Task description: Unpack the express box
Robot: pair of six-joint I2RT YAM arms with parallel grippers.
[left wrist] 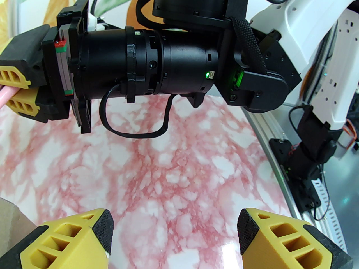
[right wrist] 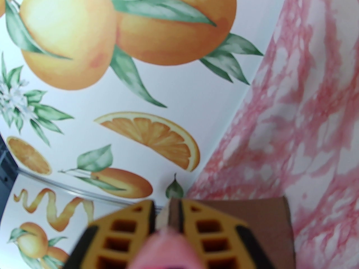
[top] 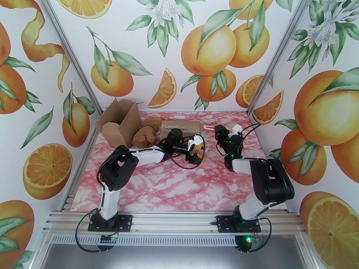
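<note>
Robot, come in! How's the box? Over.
Left end effector open, empty. Right end effector shut on pink stick. Big box open, paper beside it.

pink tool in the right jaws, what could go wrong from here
1. The pink tool is pinched near the tips of the right jaws. Pressing it against the flat brown box could twist it or knock it loose.
2. The left jaws stand open and apart from that box, so nothing steadies it. A push may slide it into the crumpled paper.
</note>
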